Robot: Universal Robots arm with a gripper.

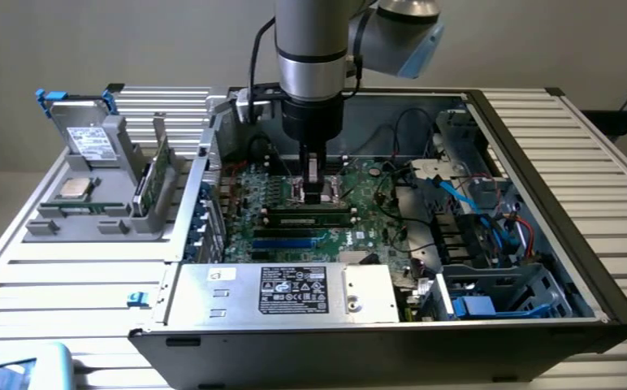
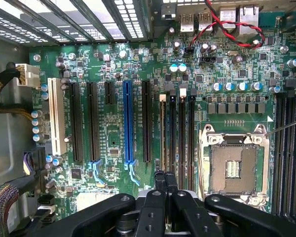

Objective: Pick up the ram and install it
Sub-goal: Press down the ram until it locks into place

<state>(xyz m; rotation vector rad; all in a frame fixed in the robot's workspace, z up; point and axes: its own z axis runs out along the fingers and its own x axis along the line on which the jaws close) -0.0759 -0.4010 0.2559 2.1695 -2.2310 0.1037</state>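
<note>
Pincer (image 1: pixel 313 195) closed, pressing on green ram (image 1: pixel 311 216) seated edge-up in motherboard (image 2: pixel 138 64) slot.

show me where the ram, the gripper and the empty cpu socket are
ram (image 1: pixel 309 216): exterior view, on the stick's long top edge in the motherboard slot.
gripper (image 2: pixel 166 178): wrist view, between its shut fingertips.
cpu socket (image 2: pixel 232 168): wrist view, on the bare contact field inside its metal frame.
</note>
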